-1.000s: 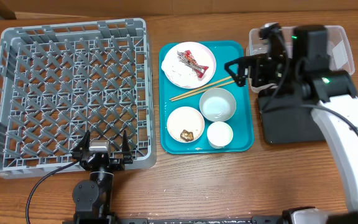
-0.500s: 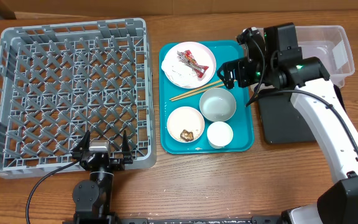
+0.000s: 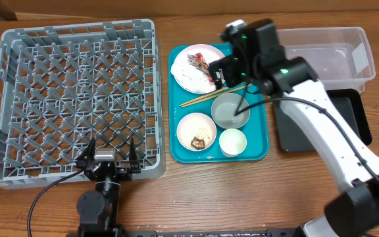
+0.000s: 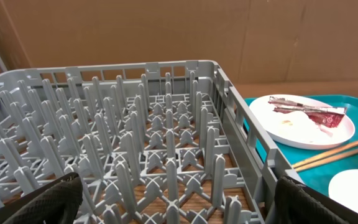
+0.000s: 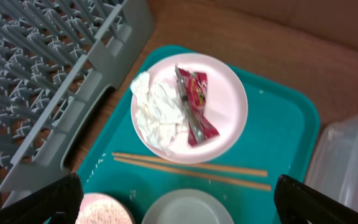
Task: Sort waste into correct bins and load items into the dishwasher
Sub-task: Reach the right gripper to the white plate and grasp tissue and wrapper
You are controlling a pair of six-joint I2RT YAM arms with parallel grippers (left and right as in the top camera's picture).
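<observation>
On the teal tray point(image 3: 258, 129) a white plate point(image 3: 208, 58) holds a crumpled napkin point(image 5: 157, 116) and a red-and-silver wrapper point(image 5: 194, 103). Two chopsticks point(image 3: 209, 97) lie across the tray below it. Nearer the front stand an empty bowl point(image 3: 231, 110), a bowl with a brown scrap point(image 3: 197, 130) and a cup point(image 3: 233, 141). My right gripper point(image 3: 220, 70) hovers open above the plate's right edge and the chopsticks point(image 5: 191, 168), holding nothing. My left gripper point(image 3: 108, 155) rests open at the front wall of the grey dishwasher rack point(image 3: 77, 27).
The clear tub point(image 3: 328, 56) stands at the back right, with the black tray point(image 3: 347, 122) in front of it, partly under my right arm. The rack point(image 4: 166, 124) fills the table's left half, right beside the teal tray.
My right arm has swung left, from over the clear tub and black tray to above the plate on the teal tray. The left arm has not moved.
</observation>
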